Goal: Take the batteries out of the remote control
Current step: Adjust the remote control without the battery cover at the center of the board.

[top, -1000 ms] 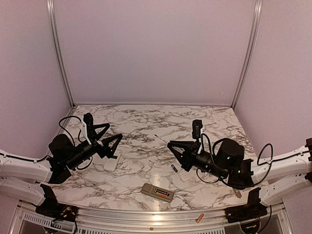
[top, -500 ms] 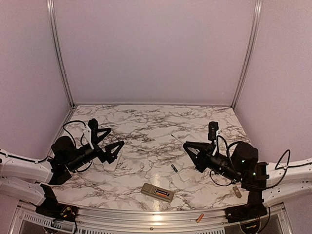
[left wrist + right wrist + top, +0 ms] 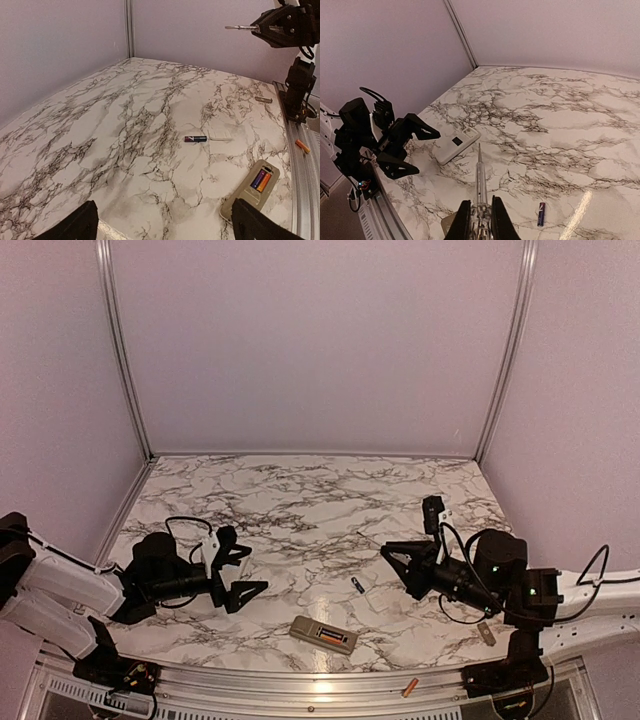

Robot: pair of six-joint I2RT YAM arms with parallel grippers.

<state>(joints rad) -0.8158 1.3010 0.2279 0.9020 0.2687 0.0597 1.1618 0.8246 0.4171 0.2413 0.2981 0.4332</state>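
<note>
Left jaws, wide open, have moved down; right jaws clamp a rod (image 3: pixel 480 175). Remote (image 3: pixel 323 636) lies left-to-right, batteries (image 3: pixel 264 181) lengthwise inside.

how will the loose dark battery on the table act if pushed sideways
The dark battery is a small cylinder lying on its side, so it will probably roll when nudged across its length. The marble tabletop looks smooth and glossy, so it may also skid. Being so small, it is likely light.

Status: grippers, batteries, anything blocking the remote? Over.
Left gripper open, empty. Right gripper shut on thin metal pick. Two batteries, orange and purple, sit in grey rectangular remote; one dark battery loose. Nothing covers remote.
</note>
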